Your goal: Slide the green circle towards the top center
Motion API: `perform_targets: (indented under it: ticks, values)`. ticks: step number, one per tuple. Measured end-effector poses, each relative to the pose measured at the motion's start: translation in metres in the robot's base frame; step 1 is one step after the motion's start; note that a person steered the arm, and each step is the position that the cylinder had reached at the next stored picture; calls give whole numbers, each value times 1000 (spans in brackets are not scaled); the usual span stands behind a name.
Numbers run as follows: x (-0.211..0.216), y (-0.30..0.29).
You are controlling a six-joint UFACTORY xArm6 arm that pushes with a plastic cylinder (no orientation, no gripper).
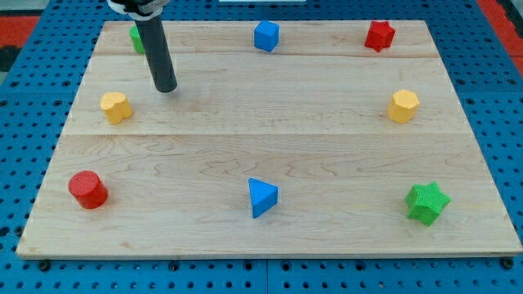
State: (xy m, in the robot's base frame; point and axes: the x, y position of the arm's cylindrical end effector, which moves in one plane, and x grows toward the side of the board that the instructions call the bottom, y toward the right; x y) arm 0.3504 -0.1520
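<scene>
Green circle [136,37] sits upper left, mostly hidden behind our rod; top centre not reached. My tip [166,88] rests just lower-right of it, holding nothing; we judge the push undone

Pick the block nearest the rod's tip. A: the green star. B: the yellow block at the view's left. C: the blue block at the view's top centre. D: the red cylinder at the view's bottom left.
B: my tip rests on bare board just right of and above the yellow block; the others lie much farther off.
</scene>
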Motion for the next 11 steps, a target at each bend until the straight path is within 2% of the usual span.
perform_targets:
  ticks: [5,7,11]
  values:
    - [-69,-116]
    - [-111,-116]
    - [-114,-88]
